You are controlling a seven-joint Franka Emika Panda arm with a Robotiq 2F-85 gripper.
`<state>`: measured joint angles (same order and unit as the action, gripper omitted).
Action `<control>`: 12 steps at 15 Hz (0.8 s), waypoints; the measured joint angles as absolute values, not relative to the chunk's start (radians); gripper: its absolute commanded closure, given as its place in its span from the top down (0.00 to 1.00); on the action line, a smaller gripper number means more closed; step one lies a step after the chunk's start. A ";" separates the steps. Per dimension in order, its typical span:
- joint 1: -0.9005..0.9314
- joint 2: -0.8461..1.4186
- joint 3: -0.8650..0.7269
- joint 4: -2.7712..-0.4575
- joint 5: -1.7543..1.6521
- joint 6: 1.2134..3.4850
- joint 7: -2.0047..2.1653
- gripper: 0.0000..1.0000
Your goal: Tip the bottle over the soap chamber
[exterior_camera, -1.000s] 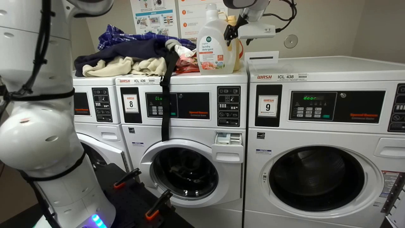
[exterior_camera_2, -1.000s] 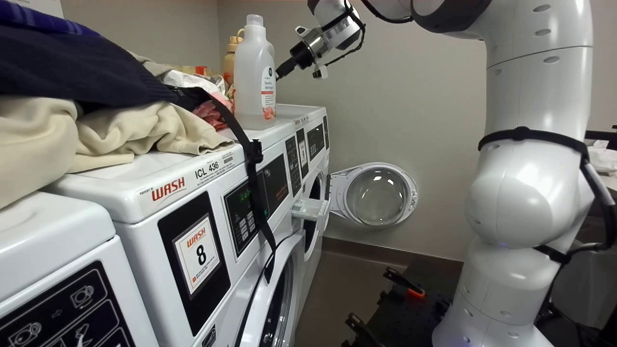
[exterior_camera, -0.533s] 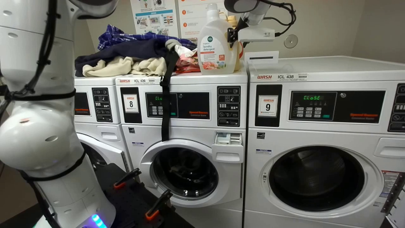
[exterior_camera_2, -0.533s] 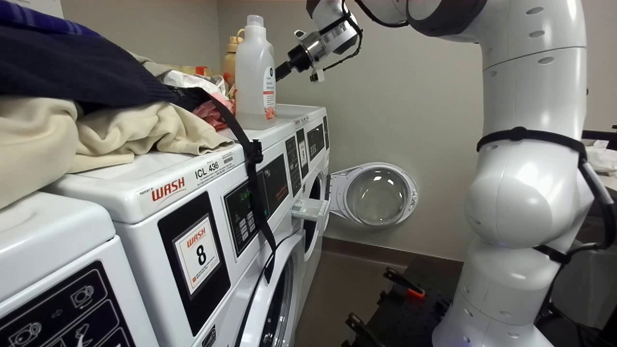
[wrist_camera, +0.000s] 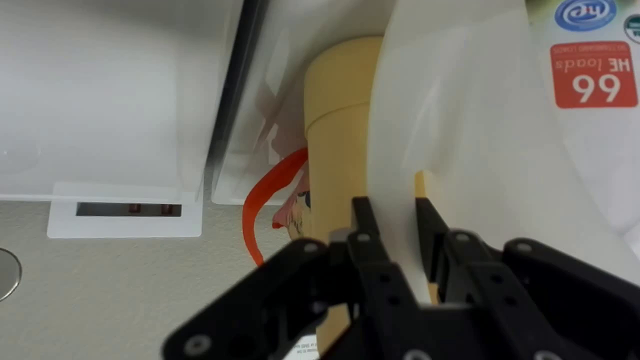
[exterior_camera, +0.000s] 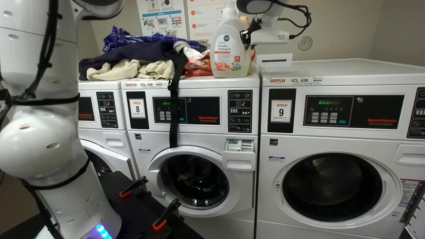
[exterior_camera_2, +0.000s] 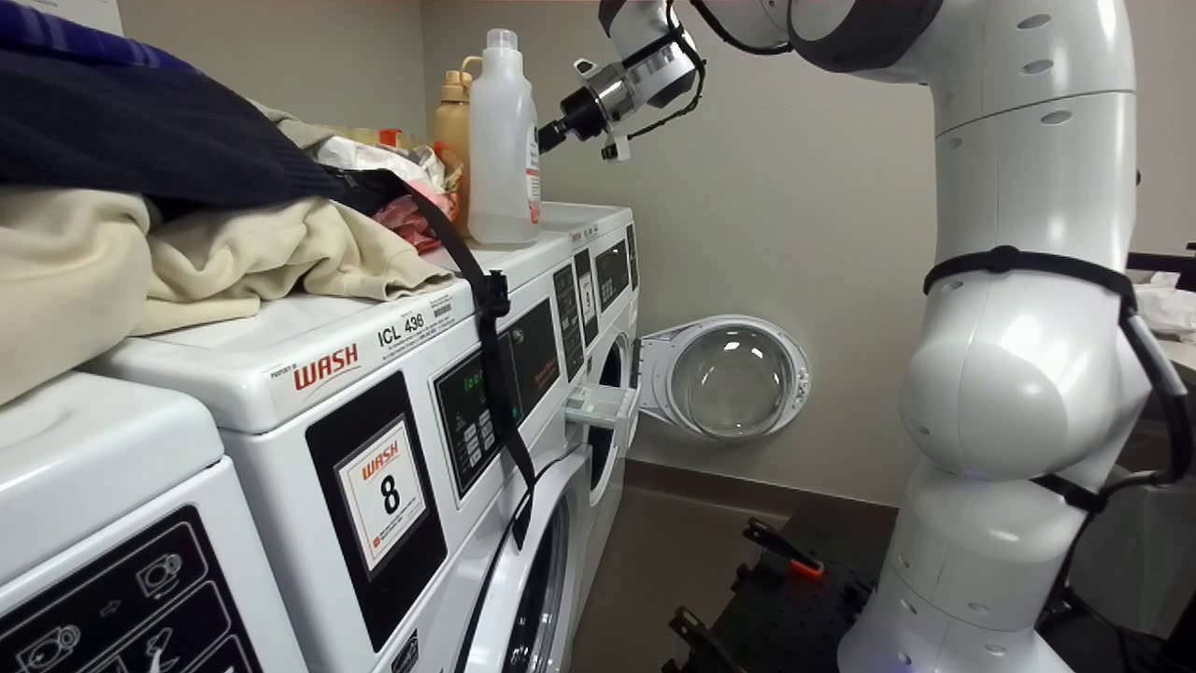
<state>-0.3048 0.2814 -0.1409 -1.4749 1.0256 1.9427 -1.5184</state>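
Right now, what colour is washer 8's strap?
The strap is black, clearest in an exterior view.

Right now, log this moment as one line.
bottle: upright, not yet tipped | gripper: closed on bottle's handle | cap: seems on | soap drawer: open on washer 8

Gripper [wrist_camera: 393, 210] clamped, narrow gap between the fingers [wrist_camera: 365, 218].
Wrist view: fingers roughly parallel, black knuckles [wrist_camera: 287, 287] spread wide behind them on both sides. In an exterior view the wrist [exterior_camera_2: 654, 65] sits above and behind the fingers, slanting down toward them. Arm column [exterior_camera_2: 1018, 374] upright, well behind the fingers; upper links [exterior_camera_2: 869, 37] run partly out of frame, higher than the fingers. Base light [exterior_camera: 103, 231] glows blue, well below the fingers.
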 measured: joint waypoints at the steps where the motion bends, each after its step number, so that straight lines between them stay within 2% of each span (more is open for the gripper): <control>1: -0.306 0.282 -0.141 -1.475 1.027 1.943 -1.526 0.08; 12: -0.312 0.254 -0.180 -1.475 0.942 1.929 -1.461 0.06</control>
